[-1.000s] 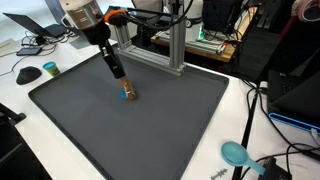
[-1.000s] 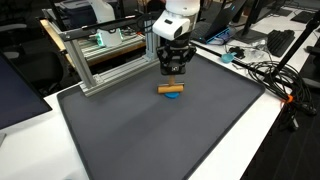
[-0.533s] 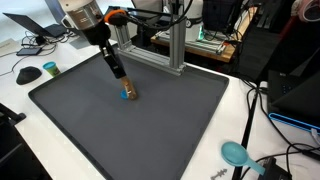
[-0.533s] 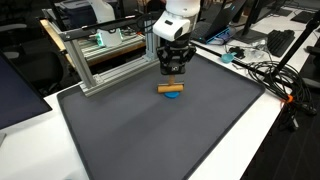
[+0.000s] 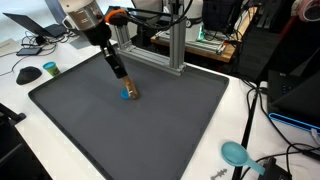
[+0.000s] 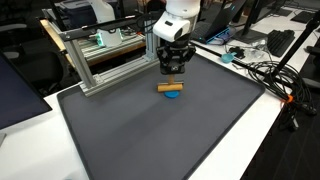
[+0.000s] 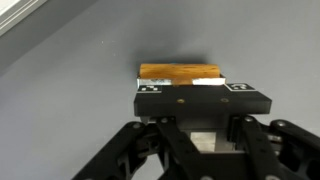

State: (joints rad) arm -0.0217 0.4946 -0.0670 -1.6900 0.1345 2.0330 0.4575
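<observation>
1. On the dark mat (image 6: 150,130), the wooden block (image 6: 171,88) is lying flat across a small blue piece (image 6: 174,96); neither is shifting against a second ago.
2. The claw (image 6: 173,72) is hovering motionless over the block, clenched on it; the block is gripped.
3. The mat is covering a white worktop (image 6: 275,140); an aluminium frame (image 6: 100,60) and cables (image 6: 265,70) are crowding its edges.
</observation>
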